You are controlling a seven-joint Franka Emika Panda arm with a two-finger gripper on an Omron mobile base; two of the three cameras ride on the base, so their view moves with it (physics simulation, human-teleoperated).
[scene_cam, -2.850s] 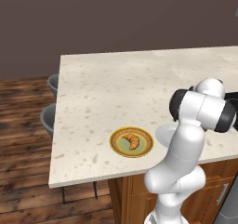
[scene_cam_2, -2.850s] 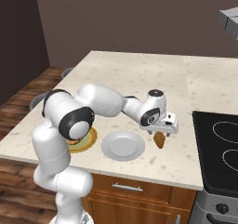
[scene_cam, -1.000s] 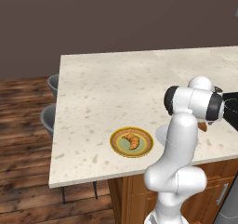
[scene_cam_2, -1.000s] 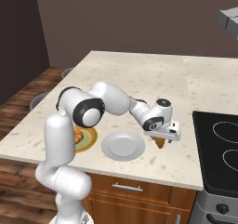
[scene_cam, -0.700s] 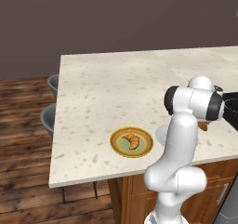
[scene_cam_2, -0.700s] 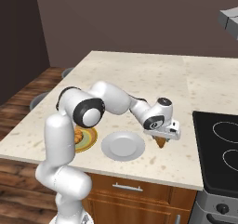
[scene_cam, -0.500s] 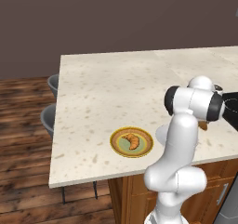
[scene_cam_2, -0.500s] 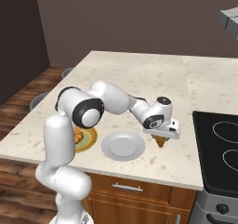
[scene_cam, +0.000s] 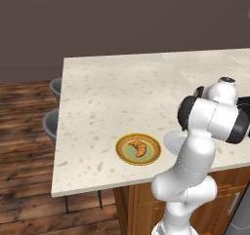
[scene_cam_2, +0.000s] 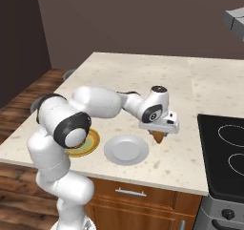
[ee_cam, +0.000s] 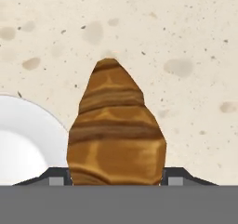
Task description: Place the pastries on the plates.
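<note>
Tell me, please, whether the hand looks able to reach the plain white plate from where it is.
Probably yes: the hand, gripping a croissant, hovers right beside the white plate, with nothing between.

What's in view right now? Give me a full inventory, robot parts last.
Croissants: 2, golden-brown; one on the green plate, one between the gripper's fingers, beside the white plate.
Green plate: 1, yellow rim, near the counter's front edge.
White plate: 1, bare, right of the green plate.
Counter: 1, speckled beige.
Stove: 1, black, right of the counter.
Chairs: 2, grey, left of the counter.
Gripper: 1, on the white arm, over the counter.
</note>
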